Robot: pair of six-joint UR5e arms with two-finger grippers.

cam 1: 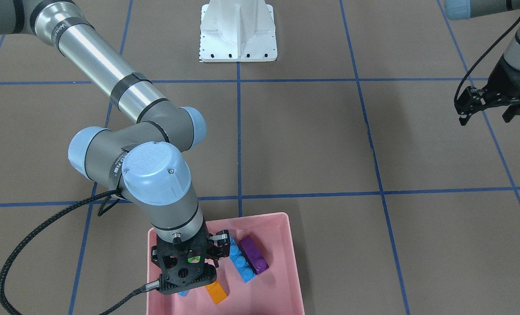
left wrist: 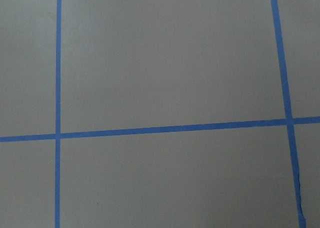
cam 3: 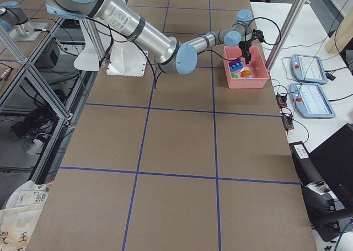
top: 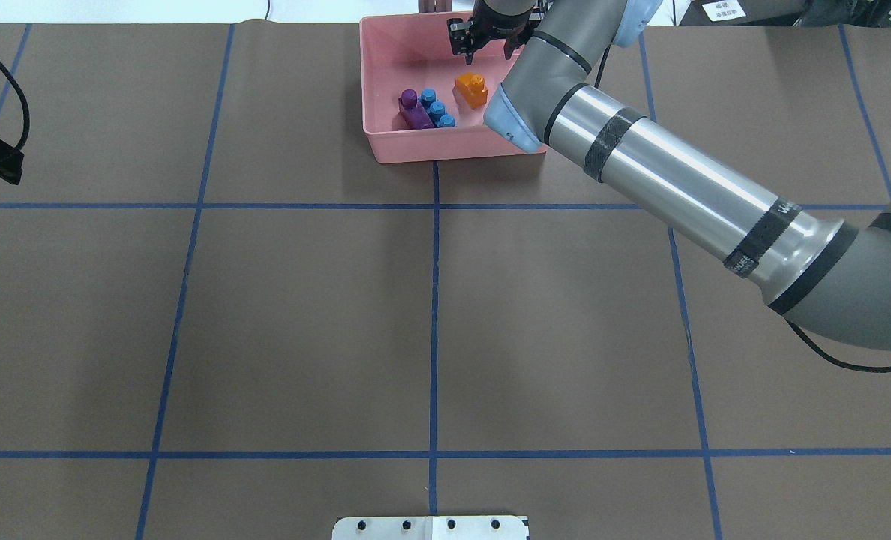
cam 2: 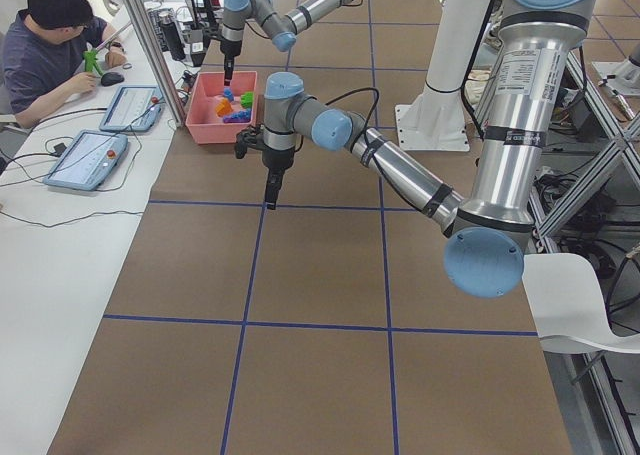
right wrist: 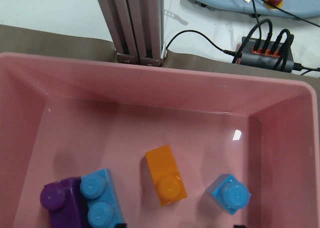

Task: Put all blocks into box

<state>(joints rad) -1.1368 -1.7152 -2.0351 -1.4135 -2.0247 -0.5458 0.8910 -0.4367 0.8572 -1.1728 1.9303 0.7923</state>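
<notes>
The pink box (top: 385, 147) sits at the table's far edge. In it lie the purple brick (top: 413, 111) against the long blue brick (top: 437, 109), the orange brick (top: 472, 88) and the tiny blue brick (right wrist: 229, 194). The green brick (cam 2: 246, 99) shows in the box in the exterior left and right views; my gripper hides most of it elsewhere. My right gripper (top: 484, 51) hangs over the box's far side, open and empty, with its fingertips (right wrist: 122, 224) wide apart above the bricks. My left gripper (cam 1: 483, 109) is open and empty, far off above bare table.
The white metal base (cam 1: 238, 33) stands at the robot's side of the table. An aluminium post (right wrist: 132, 22) and cables stand just behind the box. An operator (cam 2: 55, 35) sits at a side bench with tablets (cam 2: 85, 158).
</notes>
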